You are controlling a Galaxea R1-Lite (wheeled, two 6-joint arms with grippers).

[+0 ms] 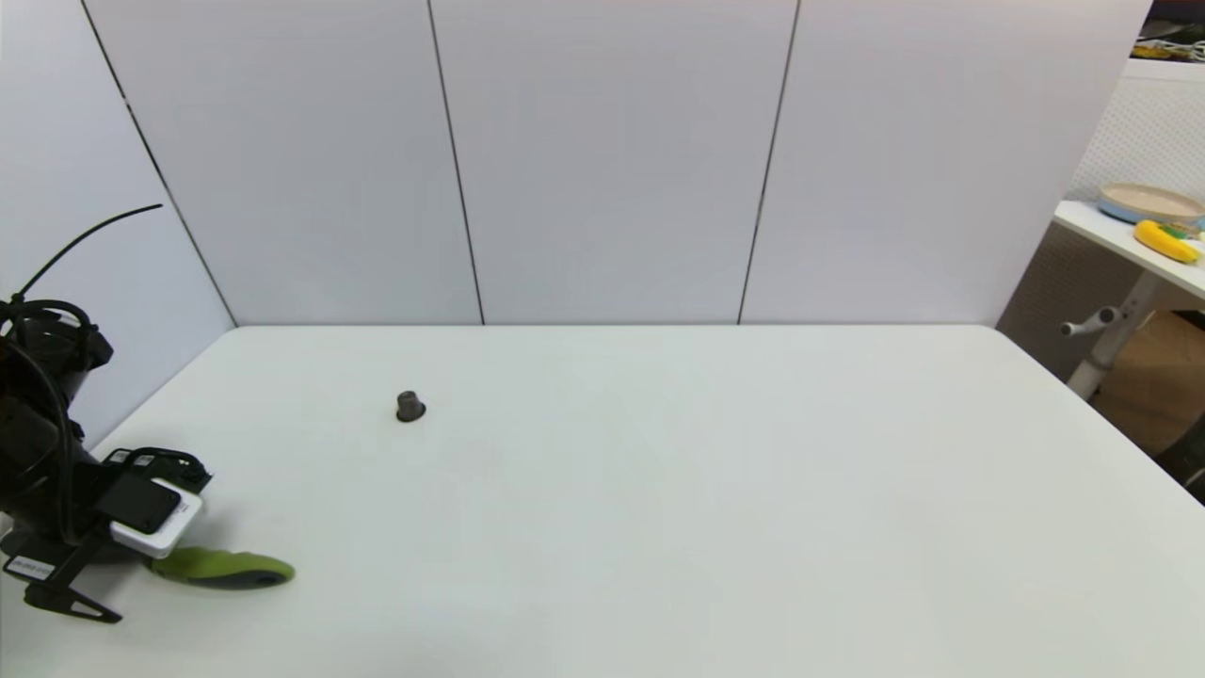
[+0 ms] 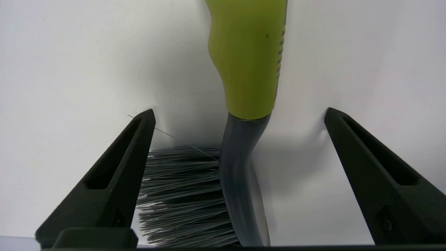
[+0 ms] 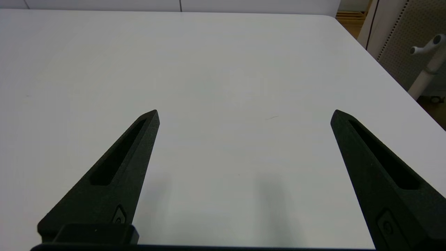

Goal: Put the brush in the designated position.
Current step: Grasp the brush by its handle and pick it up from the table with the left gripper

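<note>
Brush lies on the white table at its near left corner, lime-green handle pointing toward the table's middle, while its dark grey head and bristles are hidden in the head view under the left arm's wrist. No brand or writing can be read on the handle; a small white label on the left arm near the table edge is too small to make out. The left gripper hangs low over the brush with its fingers spread wide apart, one beside the bristle tips, the other well clear of the grey neck, neither clamped on anything. The right gripper hovers over bare table on the right side, its fingers likewise wide apart and holding nothing. A small dark grey knob-shaped object stands alone on the left half of the table, well apart from the brush, with open surface all around it and across to the far and right edges. Past the right edge, a second table carries a shallow bowl with a yellow item beside it.
</note>
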